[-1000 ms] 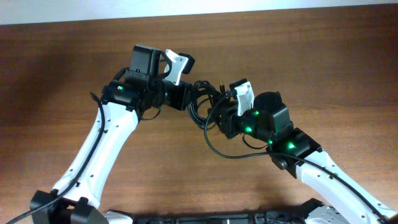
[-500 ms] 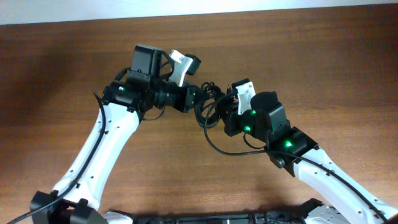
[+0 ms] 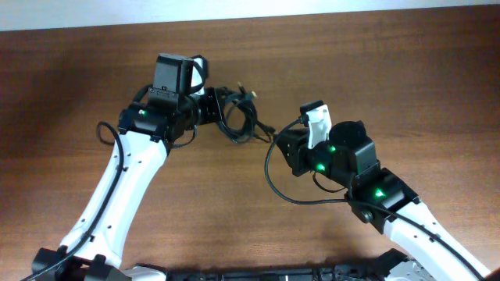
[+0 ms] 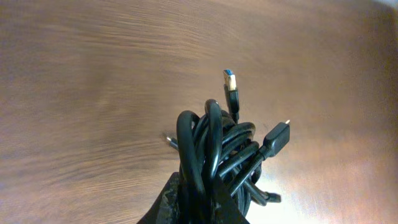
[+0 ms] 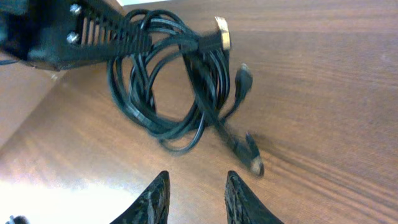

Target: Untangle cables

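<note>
One knotted bundle of cables (image 3: 237, 119) sits clamped in the left gripper (image 3: 209, 109) — right gripper (image 5: 196, 190) near it, jaws parted, empty — tugging a wrong loop would likely tighten the tangle.

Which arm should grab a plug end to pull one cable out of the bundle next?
Right: the right gripper is open, empty and facing the cables, a plug end just ahead. The left gripper is shut on the cables.
</note>
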Controlling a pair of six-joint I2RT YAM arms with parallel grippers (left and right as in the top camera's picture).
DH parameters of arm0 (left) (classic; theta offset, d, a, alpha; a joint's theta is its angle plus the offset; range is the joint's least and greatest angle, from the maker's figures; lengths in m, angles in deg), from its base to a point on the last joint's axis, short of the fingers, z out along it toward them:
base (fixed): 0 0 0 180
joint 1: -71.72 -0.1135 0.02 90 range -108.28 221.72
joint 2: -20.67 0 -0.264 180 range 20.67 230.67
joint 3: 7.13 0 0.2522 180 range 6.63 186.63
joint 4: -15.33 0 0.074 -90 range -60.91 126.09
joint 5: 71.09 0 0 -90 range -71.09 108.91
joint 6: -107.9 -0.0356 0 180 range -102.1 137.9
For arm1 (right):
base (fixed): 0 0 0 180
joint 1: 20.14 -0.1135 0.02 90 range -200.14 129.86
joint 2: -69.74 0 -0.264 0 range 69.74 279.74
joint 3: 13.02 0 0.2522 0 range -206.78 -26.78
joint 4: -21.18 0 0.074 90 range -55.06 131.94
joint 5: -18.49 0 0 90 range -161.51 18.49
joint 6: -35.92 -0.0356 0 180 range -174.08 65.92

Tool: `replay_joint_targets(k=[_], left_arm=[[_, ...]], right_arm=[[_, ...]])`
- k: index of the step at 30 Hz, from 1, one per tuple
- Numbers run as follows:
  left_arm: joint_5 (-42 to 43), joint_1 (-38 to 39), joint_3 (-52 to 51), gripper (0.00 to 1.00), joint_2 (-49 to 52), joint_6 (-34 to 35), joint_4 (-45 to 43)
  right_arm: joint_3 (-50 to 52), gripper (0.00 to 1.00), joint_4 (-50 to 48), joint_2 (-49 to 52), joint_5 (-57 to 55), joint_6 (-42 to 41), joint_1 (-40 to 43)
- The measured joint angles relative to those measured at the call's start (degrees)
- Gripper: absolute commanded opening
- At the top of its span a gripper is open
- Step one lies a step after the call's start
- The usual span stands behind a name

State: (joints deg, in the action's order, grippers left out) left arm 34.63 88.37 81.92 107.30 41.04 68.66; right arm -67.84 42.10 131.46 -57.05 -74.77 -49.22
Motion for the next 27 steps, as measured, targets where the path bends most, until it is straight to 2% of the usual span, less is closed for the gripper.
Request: replay_joint_targets(k=[2, 4, 6, 22, 23, 24, 27], left_arm=[[7.37, 0.02, 0.00, 0.00, 0.00, -9.20, 0.02], [12.33, 0.15, 0.00, 0.00, 0.00, -14.58, 0.28], [14.34, 0.15, 0.00, 0.00, 0.00, -16.57, 0.66], [23.52, 5.46, -0.02, 0.00, 0.00, -15.43, -0.35], [24.70, 5.49, -0.02, 0.00, 0.00, -14.56, -1.22], [26.67, 5.49, -0.02, 0.00, 0.00, -13.88, -2.12], [29.83, 5.46, -0.02, 0.00, 0.04, -13.03, -2.49]], right_arm=[[0.02, 0.27, -1.64, 2.21, -1.16, -0.04, 0.00], [0.02, 0.27, -3.58, 4.11, -1.38, -0.02, 0.00], [0.02, 0.27, -5.97, 4.22, -0.94, -0.09, 0.00], [0.02, 0.29, -5.95, 5.53, -3.56, -0.04, 0.17], [0.02, 0.23, -6.03, 5.77, -3.67, -0.04, 0.24], [0.02, 0.05, -6.10, 6.03, -3.69, -0.07, 0.24], [0.02, 0.04, -6.78, 6.49, -3.63, -0.31, 0.28]])
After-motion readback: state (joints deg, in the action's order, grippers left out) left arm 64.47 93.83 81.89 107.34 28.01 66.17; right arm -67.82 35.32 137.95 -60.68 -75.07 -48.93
